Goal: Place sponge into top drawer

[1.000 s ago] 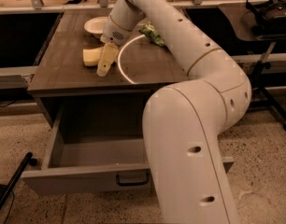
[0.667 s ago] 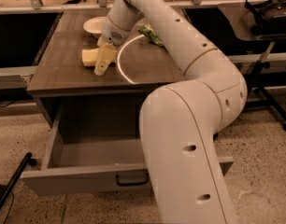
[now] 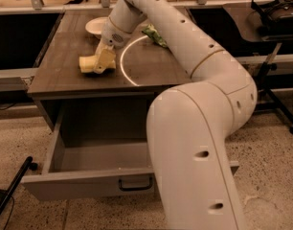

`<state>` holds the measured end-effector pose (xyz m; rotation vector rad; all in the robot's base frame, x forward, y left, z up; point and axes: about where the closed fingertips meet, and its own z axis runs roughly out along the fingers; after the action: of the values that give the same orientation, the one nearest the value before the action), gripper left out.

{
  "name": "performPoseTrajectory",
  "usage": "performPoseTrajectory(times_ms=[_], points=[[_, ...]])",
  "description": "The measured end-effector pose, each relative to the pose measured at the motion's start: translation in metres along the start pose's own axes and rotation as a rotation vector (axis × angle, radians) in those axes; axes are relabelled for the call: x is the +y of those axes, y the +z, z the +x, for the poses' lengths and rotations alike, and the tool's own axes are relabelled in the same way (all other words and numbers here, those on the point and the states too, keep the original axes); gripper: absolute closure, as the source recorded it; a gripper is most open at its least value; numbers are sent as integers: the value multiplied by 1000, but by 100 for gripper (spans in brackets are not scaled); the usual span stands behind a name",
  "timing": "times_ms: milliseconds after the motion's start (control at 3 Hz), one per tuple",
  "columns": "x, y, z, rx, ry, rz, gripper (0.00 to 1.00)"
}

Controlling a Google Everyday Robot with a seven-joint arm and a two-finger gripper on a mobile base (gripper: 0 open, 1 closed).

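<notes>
A black pole point(image 3: 12, 188) slants across the speckled floor at lower left, beside the top drawer point(image 3: 79, 186), which stands pulled wide open under the dark wooden table point(image 3: 60, 78), its interior bare and its dark handle point(image 3: 135, 185) facing the camera. On the tabletop above, near the front left, lies the pale yellow sponge point(image 3: 87, 63). The cream-yellow gripper point(image 3: 104, 61) is down at the sponge's right end, touching or overlapping it; how wide it is set, and whether it has hold of the sponge, cannot be told from this angle. A white bowl point(image 3: 96, 27) sits behind it. A white cable point(image 3: 125, 71) curves across the table toward a green snack bag point(image 3: 155, 35). The robot's white arm point(image 3: 199, 143) fills the right foreground, and a black headset point(image 3: 276, 11) rests on a desk at far right.
</notes>
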<state>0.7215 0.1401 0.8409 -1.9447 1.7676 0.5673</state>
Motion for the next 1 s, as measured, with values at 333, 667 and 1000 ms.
performPoseTrajectory(times_ms=[333,667,1000], points=[[11,-10,-10,-31,-18,16,96],[36,-37,-19,-107,-32,64,100],[78,-40,2,-165,8,83,100]])
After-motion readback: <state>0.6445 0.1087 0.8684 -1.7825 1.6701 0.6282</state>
